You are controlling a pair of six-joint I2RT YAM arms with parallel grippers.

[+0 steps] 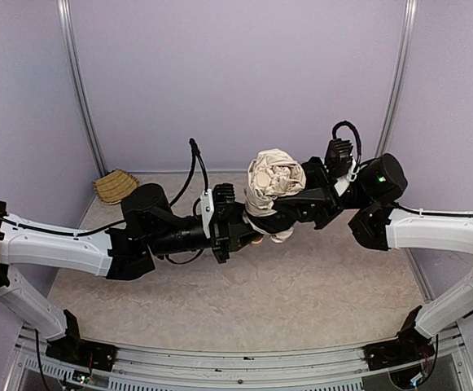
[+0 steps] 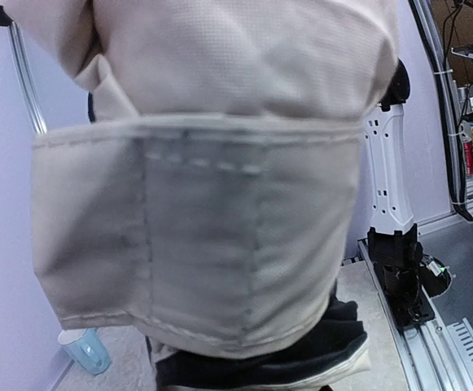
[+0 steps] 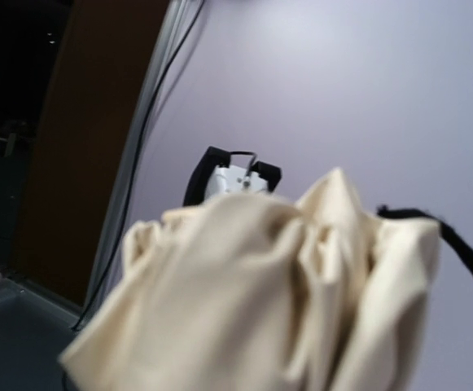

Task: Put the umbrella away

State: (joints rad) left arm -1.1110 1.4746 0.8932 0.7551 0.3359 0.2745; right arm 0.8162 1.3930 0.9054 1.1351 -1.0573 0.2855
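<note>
Two claws meet over the middle of the counter [image 1: 317, 293], and the umbrella [image 1: 274, 181] hangs between them, held up off the beige surface. You see its cream fabric bunched into a crinkled ball at the top, with a smaller flap trailing out below. Your right claw [image 1: 281, 218] comes in from the right and is clamped on the umbrella just under that ball, its dark body partly covered by the cloth. Your left claw [image 1: 234, 228] reaches in from the left and sits right against the lower part of the bundle. You cannot tell whether it is clenched on the fabric or only beside it, because cloth and arm hide the fingertips. From the left wrist, a stitched cream band of fabric fills the middle of the view, with a strip of black below it. From the right wrist, gathered cream folds crowd the lower half, blurred, against the pale wall [image 3: 342, 81]. A woven straw basket [image 1: 116, 187] lies at the far left corner of the counter, well apart from both claws.
</note>
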